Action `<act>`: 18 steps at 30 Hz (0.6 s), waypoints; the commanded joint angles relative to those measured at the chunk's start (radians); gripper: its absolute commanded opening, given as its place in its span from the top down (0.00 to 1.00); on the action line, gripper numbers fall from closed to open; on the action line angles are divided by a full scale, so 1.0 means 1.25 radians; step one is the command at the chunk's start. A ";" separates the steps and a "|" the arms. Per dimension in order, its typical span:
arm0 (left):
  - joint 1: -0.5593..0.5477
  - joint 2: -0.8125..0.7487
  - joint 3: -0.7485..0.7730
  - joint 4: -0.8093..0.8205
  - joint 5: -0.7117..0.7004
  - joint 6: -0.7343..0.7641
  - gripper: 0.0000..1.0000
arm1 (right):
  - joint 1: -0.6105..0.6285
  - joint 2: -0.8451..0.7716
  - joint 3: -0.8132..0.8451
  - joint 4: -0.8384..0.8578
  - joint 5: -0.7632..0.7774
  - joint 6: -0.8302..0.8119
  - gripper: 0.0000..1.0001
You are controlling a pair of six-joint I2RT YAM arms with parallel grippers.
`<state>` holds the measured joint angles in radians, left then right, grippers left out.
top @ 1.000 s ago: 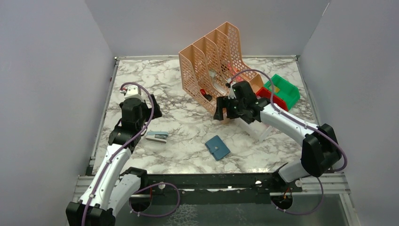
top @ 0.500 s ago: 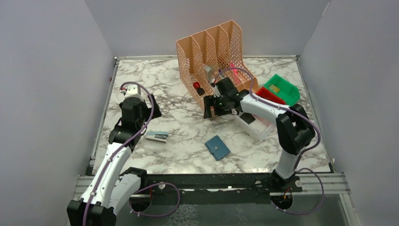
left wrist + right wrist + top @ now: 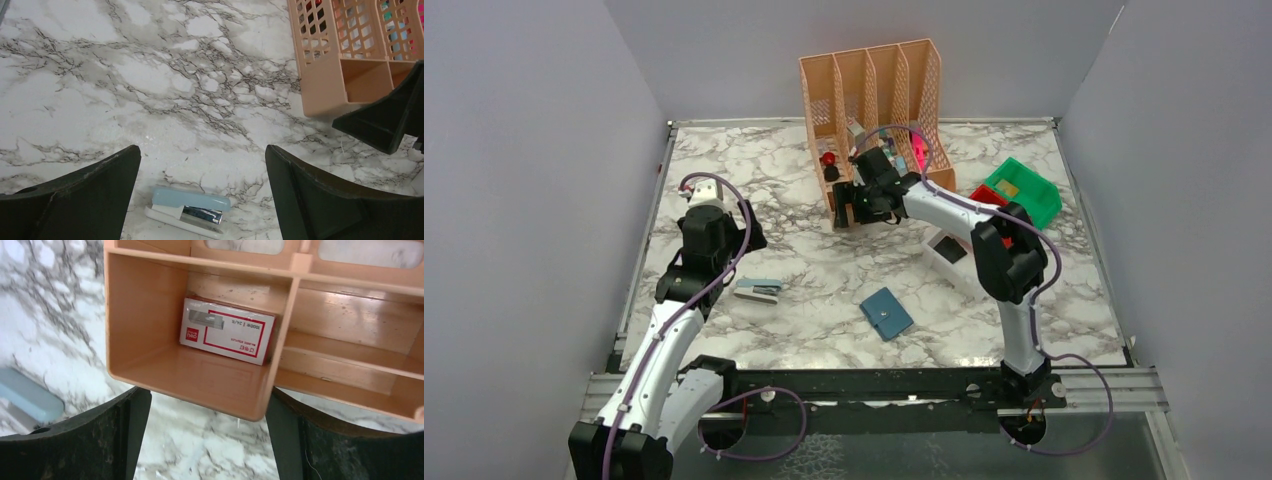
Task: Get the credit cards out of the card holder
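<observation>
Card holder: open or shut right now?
Shut. The card holder lies folded flat on the table, only its teal outer cover showing.

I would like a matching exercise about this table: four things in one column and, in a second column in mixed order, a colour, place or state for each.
1 wallet
2 stapler
3 staple box
4 rightmost bin

A green
B inside the organizer
C light blue and white
D teal, closed

Pairs: 1-D, 2-C, 3-B, 4-A
</observation>
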<state>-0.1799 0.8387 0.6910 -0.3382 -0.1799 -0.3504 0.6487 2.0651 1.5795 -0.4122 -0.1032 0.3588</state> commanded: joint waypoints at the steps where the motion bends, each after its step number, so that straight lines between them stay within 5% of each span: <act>1: 0.008 0.002 0.003 0.015 0.026 0.008 0.01 | -0.002 0.069 0.106 0.037 0.120 0.016 0.14; 5: 0.009 0.003 0.003 0.015 0.028 0.008 0.01 | -0.001 0.097 0.161 0.027 0.163 0.024 0.15; 12: 0.012 0.010 0.003 0.015 0.033 0.007 0.01 | 0.003 0.064 0.154 0.006 0.051 0.003 0.15; 18: 0.017 0.015 0.014 0.003 0.016 -0.001 0.01 | 0.043 -0.105 -0.073 0.139 -0.139 -0.013 0.16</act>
<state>-0.1703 0.8551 0.6910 -0.3382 -0.1619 -0.3504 0.6609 2.0846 1.6154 -0.3489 -0.0860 0.3603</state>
